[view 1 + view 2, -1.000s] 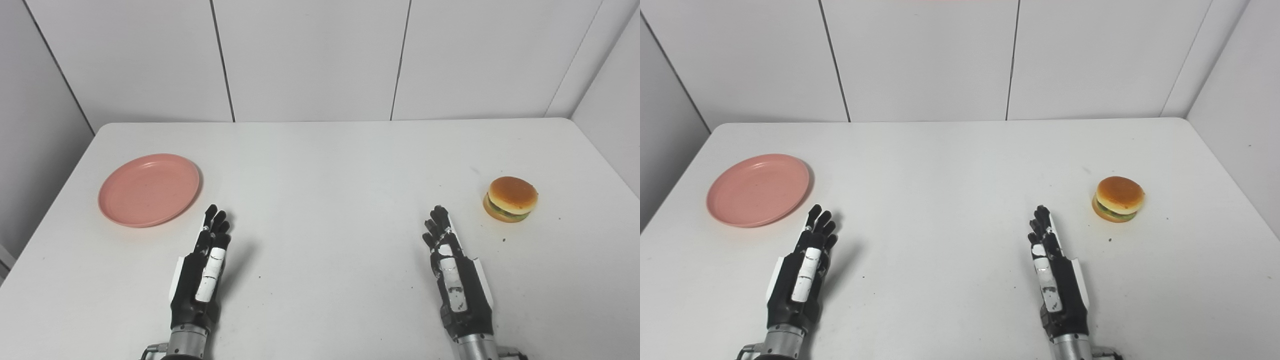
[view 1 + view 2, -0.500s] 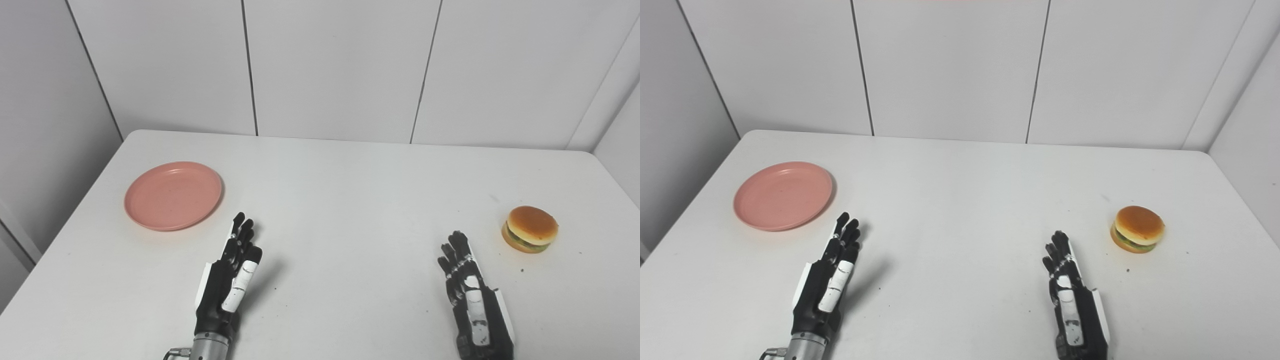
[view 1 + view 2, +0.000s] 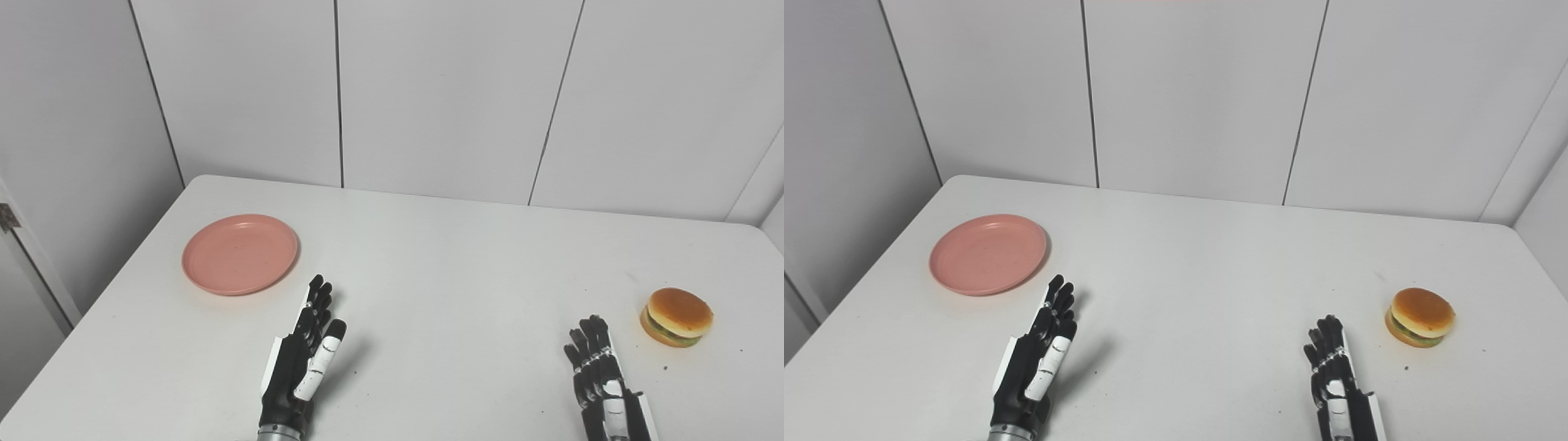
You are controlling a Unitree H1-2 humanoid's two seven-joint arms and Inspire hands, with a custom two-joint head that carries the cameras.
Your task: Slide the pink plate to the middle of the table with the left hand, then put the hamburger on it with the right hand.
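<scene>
**Both hands empty, plate and hamburger untouched**

While the round pink plastic plate (image 3: 240, 253) is seen lying flat on the left part of the white surface (image 3: 441, 257), near its left edge, nothing is held by either hand. The left hand (image 3: 303, 361), black with white panels, is raised just above the surface near the front, its fingers (image 3: 318, 294) stretched out straight and close together, pointing away from the robot. The fingertips are placed near the plate's nearer right rim, but no contact is made; a strip of bare surface is seen between them.

The round hamburger with a tan bun and a green layer (image 3: 1420, 317) is found upright on the right part of the surface, well apart from the plate. The right hand (image 3: 1340, 386) is held at the front edge, partly cut off by the picture's bottom edge, its fingers likewise extended and empty. It is placed near the hamburger, to the left of it and nearer the robot, without touching it.
</scene>
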